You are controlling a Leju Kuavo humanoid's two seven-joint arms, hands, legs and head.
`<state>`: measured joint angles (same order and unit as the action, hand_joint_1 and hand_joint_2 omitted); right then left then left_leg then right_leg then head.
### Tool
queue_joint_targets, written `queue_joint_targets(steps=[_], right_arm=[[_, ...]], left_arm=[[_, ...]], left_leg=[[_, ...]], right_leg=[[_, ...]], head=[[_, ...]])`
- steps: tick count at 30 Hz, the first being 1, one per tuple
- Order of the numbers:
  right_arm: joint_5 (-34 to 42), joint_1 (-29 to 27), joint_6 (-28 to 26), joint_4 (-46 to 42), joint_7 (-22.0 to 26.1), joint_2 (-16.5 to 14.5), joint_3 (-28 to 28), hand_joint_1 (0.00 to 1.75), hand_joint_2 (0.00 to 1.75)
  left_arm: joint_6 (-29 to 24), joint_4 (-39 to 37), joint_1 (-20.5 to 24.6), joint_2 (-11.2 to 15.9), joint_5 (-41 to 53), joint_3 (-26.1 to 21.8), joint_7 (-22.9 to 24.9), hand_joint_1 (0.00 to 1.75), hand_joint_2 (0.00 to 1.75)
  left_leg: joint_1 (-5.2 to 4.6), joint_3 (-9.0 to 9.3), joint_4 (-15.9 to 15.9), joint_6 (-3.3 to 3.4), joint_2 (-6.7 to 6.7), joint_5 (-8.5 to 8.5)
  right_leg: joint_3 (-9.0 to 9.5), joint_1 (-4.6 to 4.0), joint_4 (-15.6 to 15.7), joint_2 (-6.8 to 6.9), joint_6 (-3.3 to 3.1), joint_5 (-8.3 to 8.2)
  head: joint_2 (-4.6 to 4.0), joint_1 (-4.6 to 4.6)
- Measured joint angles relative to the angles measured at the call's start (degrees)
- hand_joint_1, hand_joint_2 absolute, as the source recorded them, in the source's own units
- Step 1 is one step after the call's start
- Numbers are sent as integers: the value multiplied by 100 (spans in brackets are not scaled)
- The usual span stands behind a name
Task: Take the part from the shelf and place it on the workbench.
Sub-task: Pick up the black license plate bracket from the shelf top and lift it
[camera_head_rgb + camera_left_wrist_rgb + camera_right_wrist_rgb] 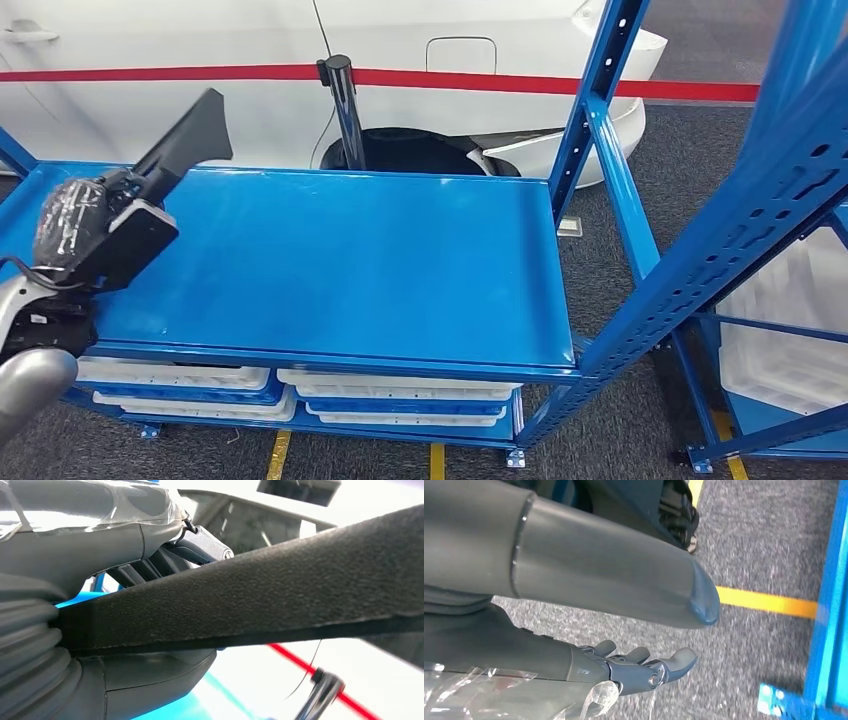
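A: How does the left robot hand point(95, 235) sit?
B: It is raised over the left end of the blue worktop point(400, 270), wrapped in clear film, and it holds one long black part point(185, 145) that slants up and away toward the white car point(200, 40). In the left wrist view the part point(250, 600) runs as a rough dark bar between the thumb and the fingers point(145, 567).

A: And the right robot hand point(634, 667)?
B: It hangs low over the grey carpet point(764, 545), fingers apart and lightly bent, nothing in it.

A: What else can be counted?
B: Four white trays point(400, 385) under the worktop, in two stacks of two; one black post point(345, 100) carrying a red belt point(500, 80)
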<state>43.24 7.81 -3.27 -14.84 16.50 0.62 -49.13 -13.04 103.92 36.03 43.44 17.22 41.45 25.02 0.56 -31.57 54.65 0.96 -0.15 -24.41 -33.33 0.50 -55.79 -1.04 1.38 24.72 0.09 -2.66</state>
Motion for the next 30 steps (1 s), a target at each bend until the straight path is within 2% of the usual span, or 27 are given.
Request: queue_joint_targets(steps=[1, 3, 5, 6, 7, 8, 10, 11, 12, 15, 17, 18, 20, 21, 22, 23, 25, 26, 27, 28, 30], right_arm=[[4, -2, -1, 0, 1, 0, 0, 0, 0], [16, -2, -2, 0, 6, 0, 0, 0, 0], [40, -10, -10, 0, 10, -3, -1, 0, 0], [51, -16, -15, 0, 12, -4, -1, 0, 0], [60, -22, -23, 0, 12, -6, -2, 0, 0], [65, -24, -29, 0, 13, -7, -2, 0, 0], [78, -25, -45, 0, 17, -6, -2, 0, 0], [88, -23, -50, 0, 20, -5, -2, 0, 0], [97, -21, -56, 0, 25, -4, -2, 0, 0], [115, -18, -70, 0, 35, -9, 0, 0, 0], [125, -19, -76, 0, 42, -13, 0, 0, 0], [128, -19, -78, 0, 45, -15, 0, 0, 0], [134, -22, -85, 0, 50, -13, 0, 0, 0], [137, -24, -89, 0, 50, -14, 0, 0, 0], [141, -25, -92, 0, 50, -14, 0, 0, 0], [145, -26, -94, 0, 51, -14, 0, 0, 0], [154, -26, -95, 0, 54, -16, 0, 0, 0], [159, -25, -95, 0, 55, -17, 0, 0, 0], [163, -24, -95, 0, 56, -17, 0, 0, 0], [167, -24, -96, 0, 58, -16, 0, 0, 0], [170, -29, -97, 0, 62, -13, 0, 0, 0]], left_arm=[[-132, 42, 3, -28, -3, -73, -11, 175, 175], [-446, 119, 2, -86, 6, -206, -53, 175, 175], [-841, 215, -11, -168, 79, -353, -85, 175, 175], [-1003, 270, -15, -208, 136, -421, -84, 175, 175], [-1162, 332, -17, -251, 206, -493, -73, 175, 175], [-1259, 386, -17, -280, 273, -551, -54, 175, 175], [-1384, 490, -17, -333, 397, -649, -9, 175, 175], [-1434, 541, -17, -358, 451, -700, 11, 175, 175], [-1477, 589, -16, -380, 497, -747, 30, 175, 175], [-1567, 699, -22, -429, 572, -850, 66, 175, 175], [-1599, 760, -30, -456, 599, -905, 85, 175, 175], [-1610, 789, -30, -467, 614, -933, 97, 175, 175], [-1637, 830, -34, -491, 646, -967, 115, 175, 175], [-1651, 843, -45, -506, 661, -972, 122, 175, 175], [-1662, 853, -55, -520, 670, -972, 127, 175, 175], [-1669, 866, -61, -532, 681, -972, 131, 175, 175], [-1678, 902, -57, -544, 709, -981, 134, 175, 175], [-1681, 922, -51, -550, 730, -993, 135, 175, 175], [-1682, 937, -48, -557, 752, -1009, 140, 175, 175], [-1683, 947, -48, -566, 771, -1023, 146, 175, 175], [-1683, 957, -58, -585, 792, -1039, 158, 175, 175]], left_leg=[[8, 3, -13, 36, 4, 15], [27, 11, -35, 103, 17, 37], [14, 8, -33, 134, 20, 34], [8, 9, -32, 138, 20, 32], [0, 12, -31, 142, 18, 29], [-6, 21, -30, 144, 13, 25], [-16, 42, -26, 139, 6, 9], [-29, 45, -19, 127, 2, -2], [-39, 43, -13, 111, 1, -9], [-36, 24, 3, 43, 4, -23], [-15, -62, 191, -15, 6, -176], [-2, -179, 465, -47, 6, -346], [13, -514, 1262, -97, 6, -737], [21, -655, 1592, -113, 6, -854], [26, -705, 1726, -121, 7, -867], [31, -638, 1613, -122, 7, -767], [39, -239, 825, -114, 7, -389], [28, -39, 416, -102, 6, -236], [18, 85, 143, -83, 2, -144], [5, 129, 22, -61, -2, -111], [-11, 97, 19, -1, -8, -80]], right_leg=[[-29, 1, -69, 10, 28, 54], [-208, 8, -473, 33, 69, 313], [-589, 9, -1276, 41, 86, 676], [-731, 9, -1559, 42, 87, 753], [-806, 10, -1706, 42, 83, 751], [-723, 9, -1529, 42, 69, 608], [-321, 2, -704, 42, 15, 215], [-145, -9, -334, 44, -9, 82], [-37, -18, -102, 44, -28, 16], [-3, -33, 8, 43, -68, -16], [-3, -12, 33, 48, -116, -47], [-3, 5, 45, 52, -138, -61], [-13, 7, 44, 53, -154, -71], [-18, 7, 43, 53, -158, -74], [-20, 7, 42, 52, -158, -78], [-20, 9, 42, 51, -156, -83], [-16, 10, 41, 45, -140, -94], [-27, -4, 33, 40, -121, -103], [-42, -15, 29, 37, -96, -117], [-60, -27, 26, 36, -66, -133], [-88, -36, 32, 32, -6, -170]], head=[[0, 5], [0, 15], [0, 22], [0, 22], [0, 23], [0, 23], [0, 23], [0, 23], [0, 22], [0, 21], [0, 10], [0, 3], [0, -8], [0, -9], [0, -9], [0, -10], [0, -10], [0, -11], [0, -10], [0, -9], [0, -5]])
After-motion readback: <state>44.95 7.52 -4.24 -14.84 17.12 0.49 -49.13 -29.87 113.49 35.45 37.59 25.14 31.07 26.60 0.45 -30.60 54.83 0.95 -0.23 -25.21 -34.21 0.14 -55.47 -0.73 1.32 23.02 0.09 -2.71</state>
